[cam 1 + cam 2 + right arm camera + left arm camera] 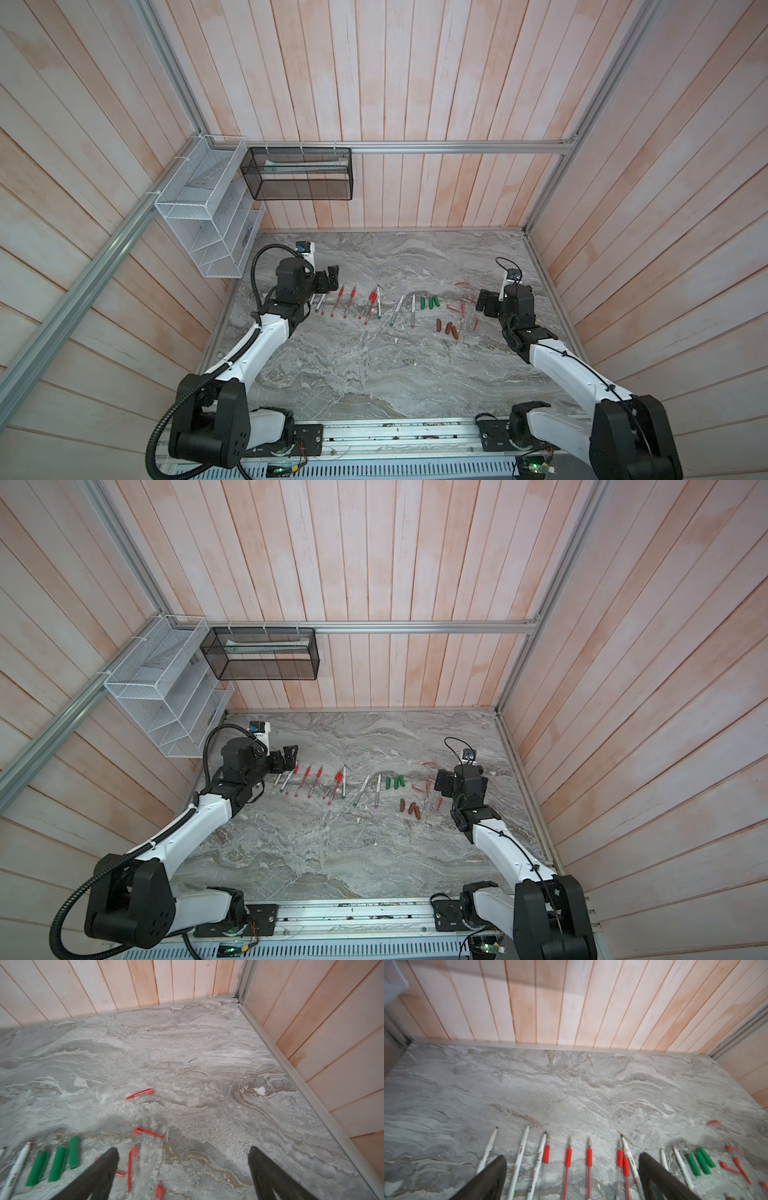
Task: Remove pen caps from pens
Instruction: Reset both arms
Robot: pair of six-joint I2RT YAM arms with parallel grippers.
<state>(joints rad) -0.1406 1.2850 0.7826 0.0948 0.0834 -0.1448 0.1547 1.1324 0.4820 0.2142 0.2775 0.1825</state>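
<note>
Several pens [353, 300] lie in a row on the marble table [374, 374], in both top views. In the left wrist view their bare tips show: white markers [521, 1157] and thin red-grip pens [568, 1157]. Right of the row lie loose pen caps: green ones [430, 302] [58, 1163], brown ones [448, 329] and slim red ones [140, 1094]. My left gripper [327, 280] [572, 1155] hangs open over the row's left end and holds nothing. My right gripper [481, 304] [183, 1147] is open and empty over the red caps.
A white wire basket [199, 216] and a black mesh basket [299, 174] hang on the back-left walls. Wooden panel walls close the table on three sides. The arms' metal rail [395, 432] runs along the front edge.
</note>
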